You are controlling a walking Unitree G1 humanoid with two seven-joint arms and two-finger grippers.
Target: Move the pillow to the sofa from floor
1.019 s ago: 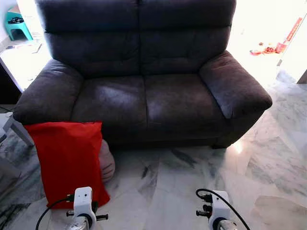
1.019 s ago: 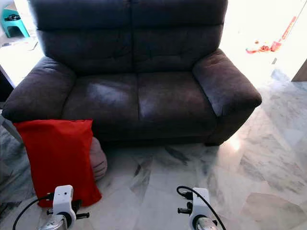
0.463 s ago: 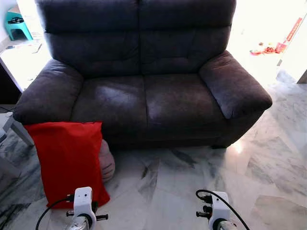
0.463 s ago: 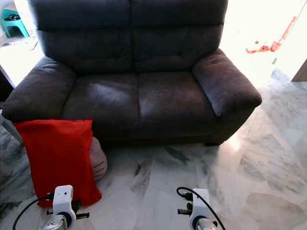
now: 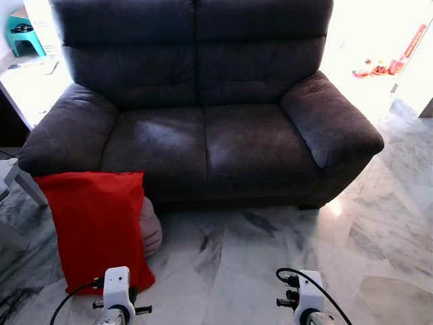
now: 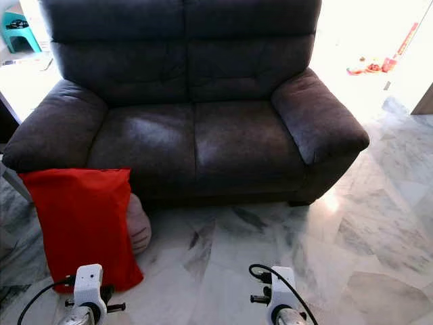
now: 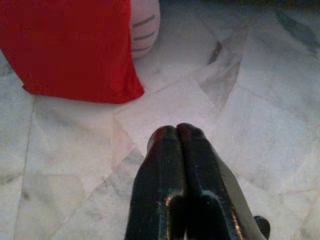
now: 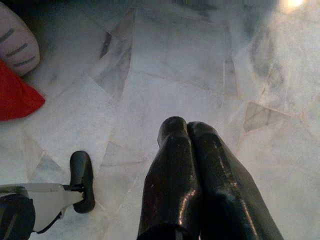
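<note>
Left gripper (image 7: 176, 131) dipped a touch lower over the last second, jaws pressed together on nothing like the right gripper (image 8: 186, 128); red pillow (image 5: 96, 227) untouched, propped on the floor (image 5: 257, 264) against the sofa (image 5: 203, 142), so pickup unstarted.

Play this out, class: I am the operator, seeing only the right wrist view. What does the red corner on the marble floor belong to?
Observer: A red pillow, standing upright on the floor against the front of the sofa, at its end on the robot's left.
Operator: Is anything on the seats?
Observer: No, both grey seat cushions lie bare.
Operator: And the left pincer?
Observer: Shut, over the floor just short of the pillow's lower corner.
</note>
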